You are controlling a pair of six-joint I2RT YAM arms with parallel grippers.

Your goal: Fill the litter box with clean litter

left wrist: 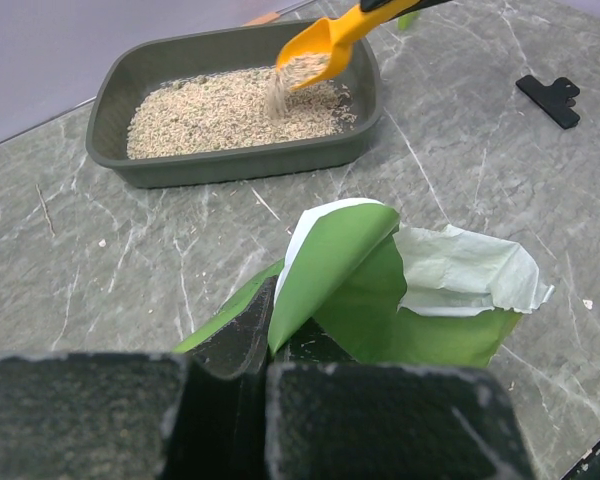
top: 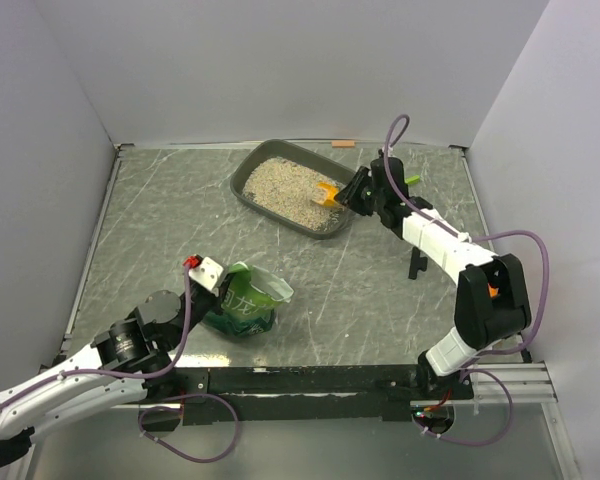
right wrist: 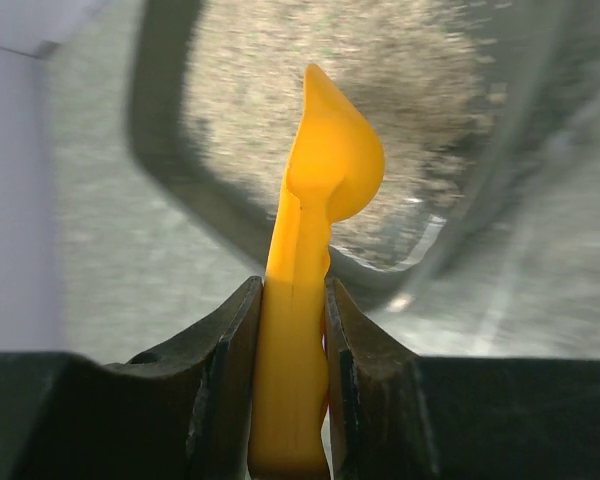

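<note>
Pouring clean litter (left wrist: 220,110) into the litter box (left wrist: 230,165) at upper centre, the right gripper (right wrist: 290,300) clamps the orange scoop (right wrist: 330,165). The left gripper (left wrist: 265,350) pinches the edge of the open green bag (left wrist: 365,300), lower left.

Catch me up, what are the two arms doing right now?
The right gripper is clamped on the orange scoop, tilted over the litter box, and clean litter is spilling off it into the box. Litter covers most of the box floor. The left gripper is shut on the edge of the open green bag, which stands on the table near the arm bases.
</note>
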